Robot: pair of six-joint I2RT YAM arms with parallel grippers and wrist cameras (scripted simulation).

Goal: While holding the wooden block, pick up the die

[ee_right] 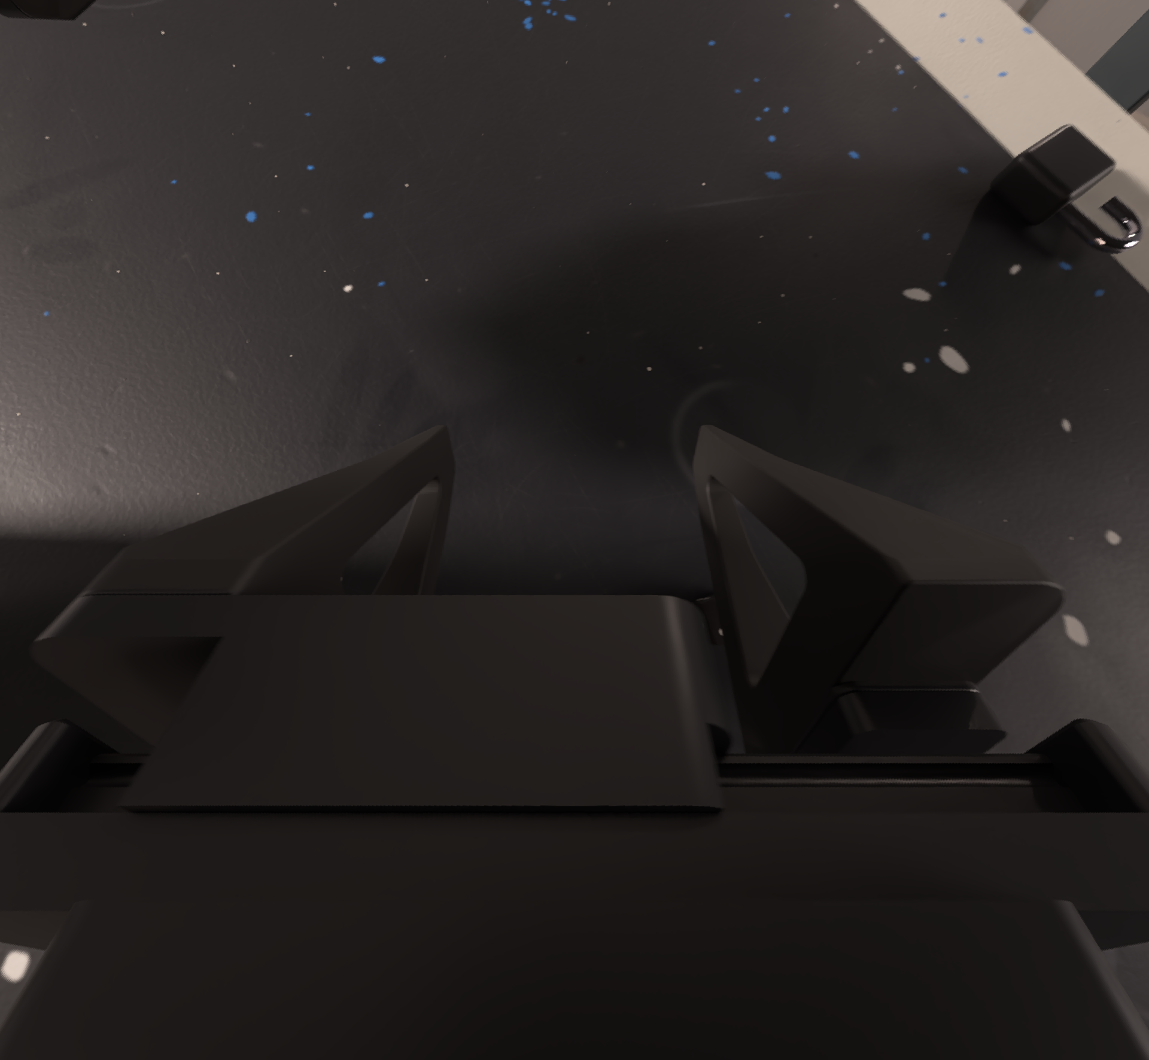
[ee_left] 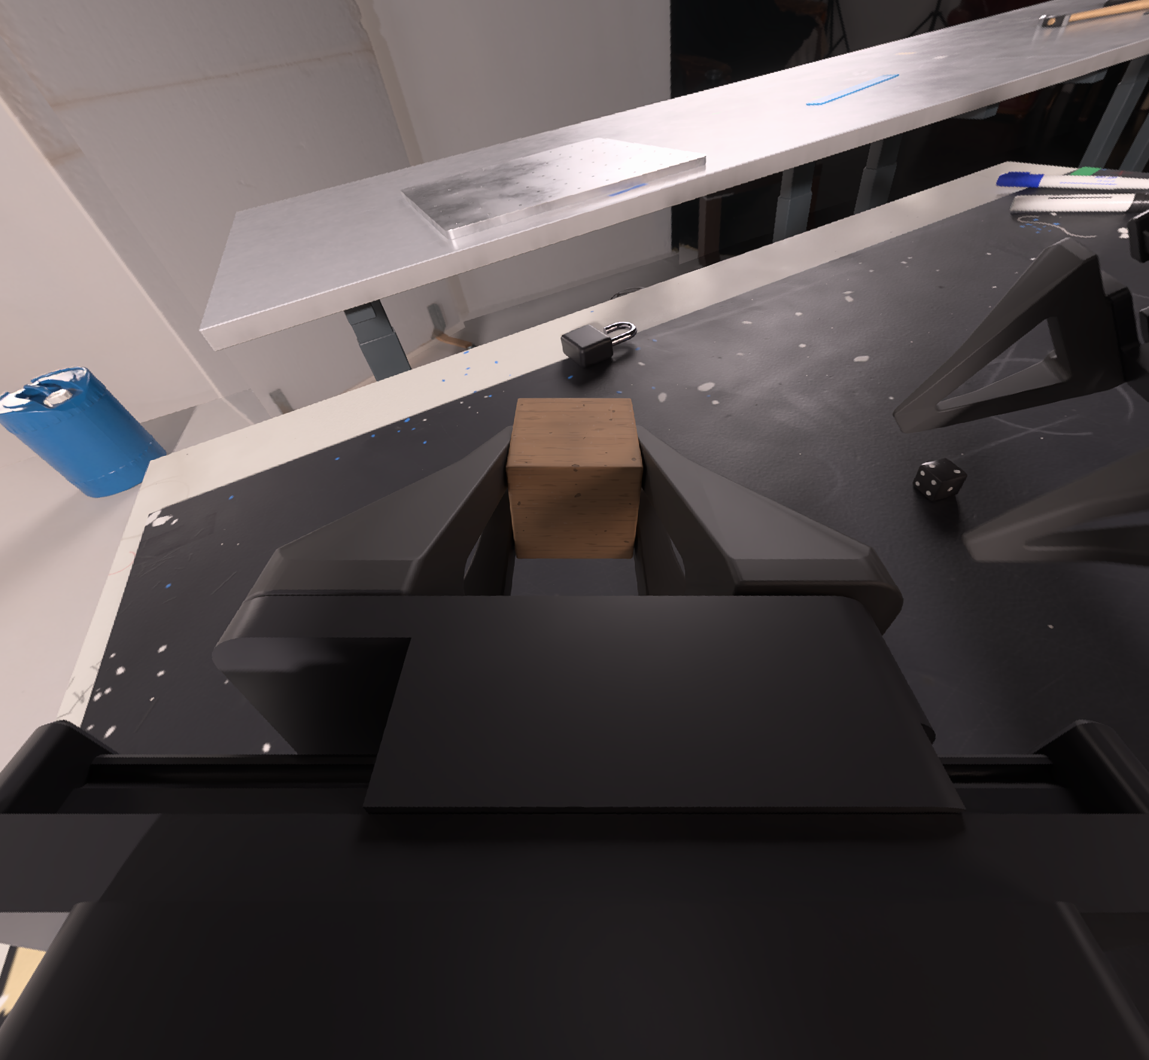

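Observation:
My left gripper [ee_left: 575,464] is shut on the wooden block [ee_left: 575,474], a light brown cube held between both fingers above the dark mat. The die [ee_left: 939,478] is black with white pips and rests on the mat to the right of the block. The right gripper's fingers [ee_left: 1007,359] show in the left wrist view, spread on either side of the die, a little above and behind it. In the right wrist view my right gripper [ee_right: 572,440] is open and empty over bare mat; the die is not visible there.
A black padlock [ee_left: 597,341] lies near the mat's far edge, also in the right wrist view [ee_right: 1057,185]. Markers [ee_left: 1075,191] lie at the far right. A grey bench [ee_left: 559,203] stands beyond the table, and a blue bucket [ee_left: 74,433] sits on the floor at left.

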